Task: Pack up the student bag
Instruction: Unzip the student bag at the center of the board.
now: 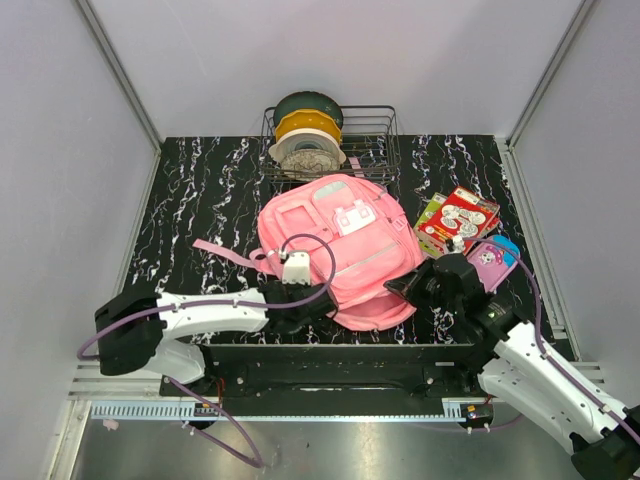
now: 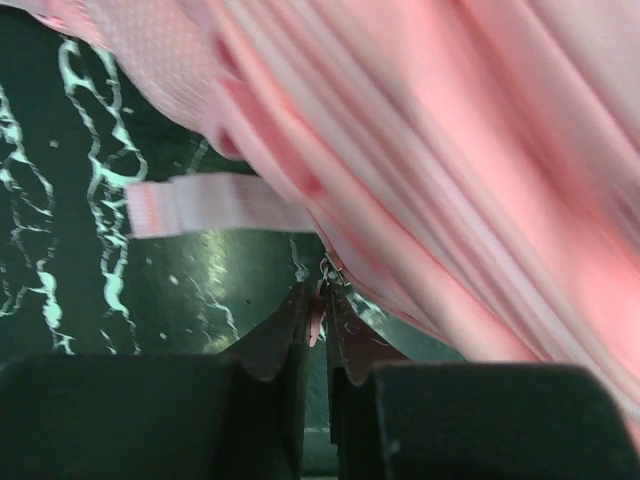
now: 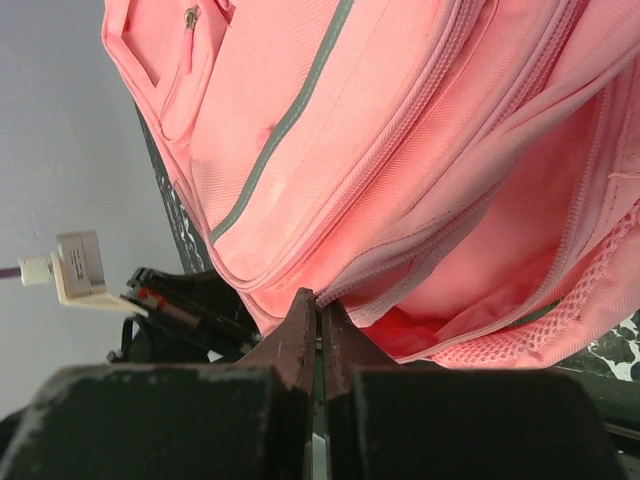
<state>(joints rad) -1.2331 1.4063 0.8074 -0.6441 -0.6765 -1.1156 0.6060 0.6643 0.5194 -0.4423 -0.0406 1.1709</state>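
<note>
1. L gripper (image 2: 320, 300): jaws nearly together, only a slit between them, pinching a small pink zip tab (image 2: 316, 325) at the bag's edge. In the top view it sits at the bag's lower-left side.
2. R gripper (image 3: 318, 305): jaws fully closed, tips touching the rim of the bag's open mouth. Can't tell whether any fabric is caught. In the top view it's at the bag's lower-right side.
3. Student bag (image 1: 335, 245): lies flat in the centre of the frame on the black marble table (image 1: 200, 200), front pockets up, between the two grippers.
4. Main compartment (image 3: 480, 250): gapes open in the R wrist view, and only pink lining shows inside.
5. Pink strap (image 2: 210, 205): lies on the table, trailing toward the left of the bag.
6. Wire basket (image 1: 385, 120): top centre, just behind the bag. It holds 3 dishes on edge, front to back: white (image 1: 305, 152), yellow (image 1: 308, 125), dark green (image 1: 308, 103).
7. Right of the bag: red and green booklets (image 1: 458, 220), with the pencil case (image 1: 493, 262) below them, by the R arm.
</note>
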